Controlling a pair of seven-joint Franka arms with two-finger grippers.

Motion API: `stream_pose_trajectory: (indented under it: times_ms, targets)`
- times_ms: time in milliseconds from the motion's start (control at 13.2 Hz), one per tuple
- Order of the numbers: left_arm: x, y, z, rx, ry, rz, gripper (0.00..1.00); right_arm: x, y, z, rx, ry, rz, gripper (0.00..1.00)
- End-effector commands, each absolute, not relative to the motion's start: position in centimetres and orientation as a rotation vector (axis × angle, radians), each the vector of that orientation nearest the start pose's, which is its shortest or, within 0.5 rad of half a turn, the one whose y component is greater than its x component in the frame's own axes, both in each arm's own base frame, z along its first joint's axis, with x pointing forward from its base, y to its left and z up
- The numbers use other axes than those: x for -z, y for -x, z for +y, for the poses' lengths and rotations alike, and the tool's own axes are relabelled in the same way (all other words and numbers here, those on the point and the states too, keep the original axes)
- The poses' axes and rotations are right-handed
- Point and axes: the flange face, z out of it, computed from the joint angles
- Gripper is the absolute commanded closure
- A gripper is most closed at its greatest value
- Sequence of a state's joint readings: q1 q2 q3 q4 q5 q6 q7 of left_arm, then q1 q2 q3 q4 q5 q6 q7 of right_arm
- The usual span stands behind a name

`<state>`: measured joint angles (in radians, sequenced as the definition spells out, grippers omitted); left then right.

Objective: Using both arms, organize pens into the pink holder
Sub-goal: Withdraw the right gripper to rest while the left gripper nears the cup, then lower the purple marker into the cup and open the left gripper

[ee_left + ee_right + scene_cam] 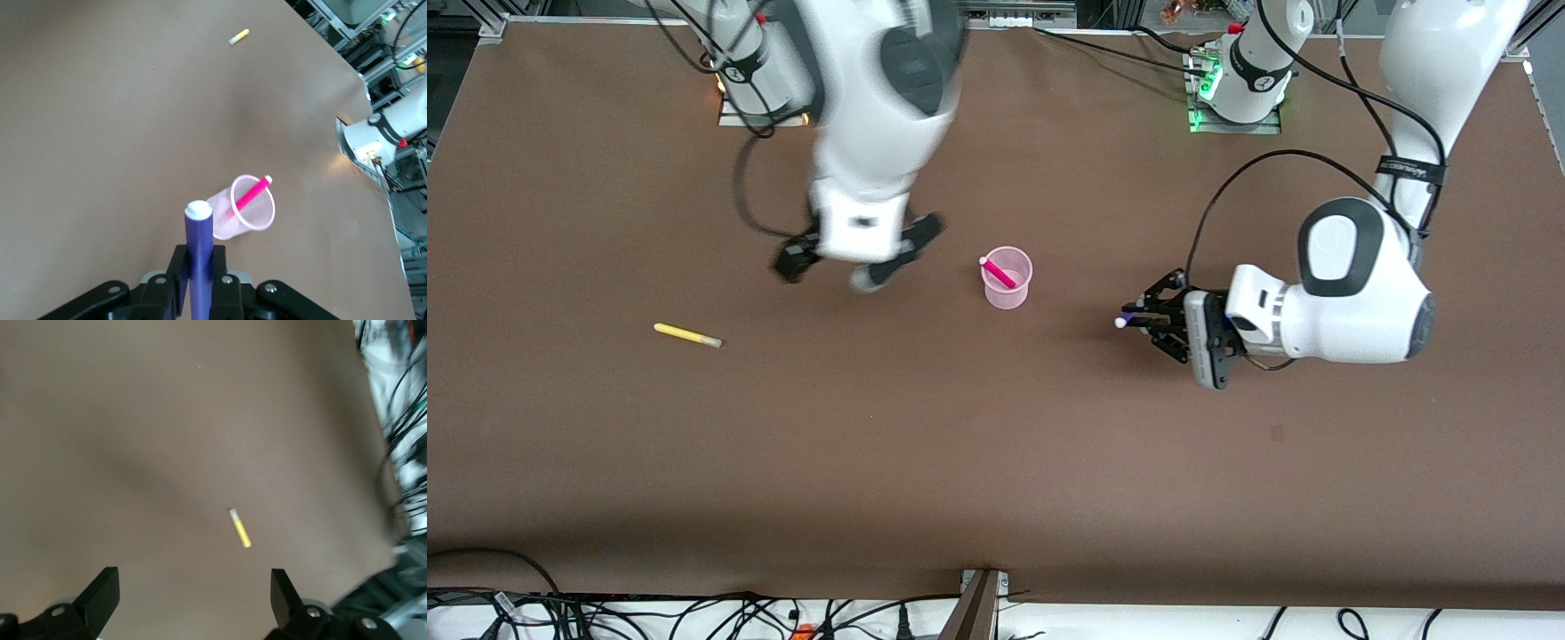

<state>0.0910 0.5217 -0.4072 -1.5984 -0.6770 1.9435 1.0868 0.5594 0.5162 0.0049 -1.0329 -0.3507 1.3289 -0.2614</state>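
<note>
Pink holder [1007,281] stands mid-frame in the front view, a bit above centre, upright on the brown table [996,462]. Magenta-pink pen [998,272] sits in it, leaning on the rim, pale end up and poking out.

Left gripper [1149,322] is at centre-right of the front view, over the table toward the left arm's end, w/ fingers clamped on the purple pen [1129,319]. Pen's whitish end points toward the holder; gripper & holder are apart. In the left wrist view the purple pen [199,257] rises from between the black fingers [176,280] at bottom centre, white cap at its tip, w/ the holder [248,208] just past it & the pink pen [252,195] slanting across its mouth.

Yellow pen [687,335] lies flat at mid-left of the front view, toward the right arm's end, well apart from the holder & nearer the front camera than it. It also shows small at top centre of the left wrist view [239,37].

Right gripper [857,260] hangs blurred at upper centre-left of the front view, over the table between yellow pen & holder. In the right wrist view its fingers [101,592] are spread wide at the bottom corners, nothing between them, w/ the yellow pen [240,529] on the table just right of centre.
</note>
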Motion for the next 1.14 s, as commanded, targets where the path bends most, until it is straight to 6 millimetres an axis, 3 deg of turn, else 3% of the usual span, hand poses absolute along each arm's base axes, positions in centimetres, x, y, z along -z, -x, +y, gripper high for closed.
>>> stream_pose_trajectory:
  times_ms: [0, 76, 151, 227, 303, 454, 605, 757, 1059]
  targets:
    - [-35.7, -63.9, -25.6, -0.236, -2.025, -1.171, 1.00, -55.8, -63.1, 17.7, -0.309, 3.138, -0.900, 0.00]
    - [-34.6, -63.4, -27.8, -0.242, -2.018, -1.194, 1.00, -55.6, -64.1, 12.9, -0.318, 3.117, -0.757, 0.00]
    - [-34.8, -62.2, -31.1, -0.244, -1.998, -1.242, 1.00, -55.2, -64.8, 8.9, -0.325, 3.108, -0.639, 0.00]
    - [-34.5, -60.5, -33.8, -0.229, -1.980, -1.279, 1.00, -54.1, -65.1, 5.7, -0.335, 3.093, -0.537, 0.00]
    - [-33.9, -59.5, -35.1, -0.218, -1.977, -1.283, 1.00, -53.7, -64.8, 3.7, -0.327, 3.093, -0.459, 0.00]
    - [-33.0, -57.6, -37.2, -0.209, -1.996, -1.278, 1.00, -51.5, -62.9, 1.9, -0.258, 3.102, -0.381, 0.00]
    - [-31.8, -55.4, -38.8, -0.197, -2.093, -1.194, 1.00, -49.2, -58.7, 0.9, -0.150, 3.116, -0.194, 0.00]
    - [-30.9, -54.3, -40.5, -0.247, -2.125, -1.194, 1.00, -47.7, -55.9, 0.4, -0.115, 3.112, -0.125, 0.00]
    - [-29.7, -52.5, -42.3, -0.279, -2.145, -1.215, 1.00, -49.3, -55.5, -2.1, -0.079, 3.116, -0.064, 0.00]
